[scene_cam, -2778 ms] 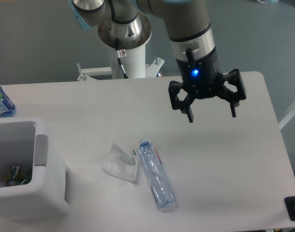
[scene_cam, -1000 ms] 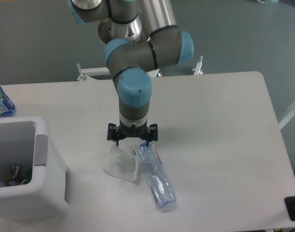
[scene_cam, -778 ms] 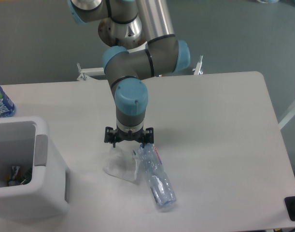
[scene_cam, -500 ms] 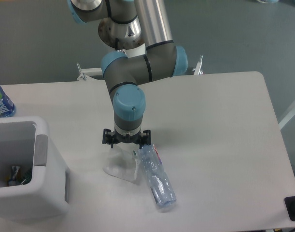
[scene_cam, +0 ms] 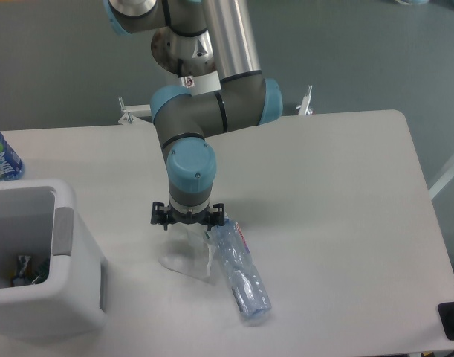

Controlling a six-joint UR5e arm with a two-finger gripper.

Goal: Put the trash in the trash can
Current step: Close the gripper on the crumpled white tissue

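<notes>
A crumpled white tissue [scene_cam: 185,257] lies on the table just left of the clear plastic bottle [scene_cam: 238,269], which lies on its side with its cap toward the tissue. My gripper [scene_cam: 188,222] points straight down over the tissue's upper part. Its fingers are spread open and nothing is between them. Its right finger [scene_cam: 218,218] is close to the bottle's neck. The wrist hides the top of the tissue, so I cannot tell whether the fingertips touch it. The white trash can [scene_cam: 76,296] stands at the left edge, open at the top, with some scraps inside.
A bottle with a blue label [scene_cam: 1,156] sits at the far left behind the trash can. A dark object [scene_cam: 452,320] shows at the table's front right corner. The arm's base rises behind the table's back edge.
The gripper came from high on the right down to the tissue, then kept drifting left and lower over the last second. It stayed open. Tissue and bottle have not moved.
</notes>
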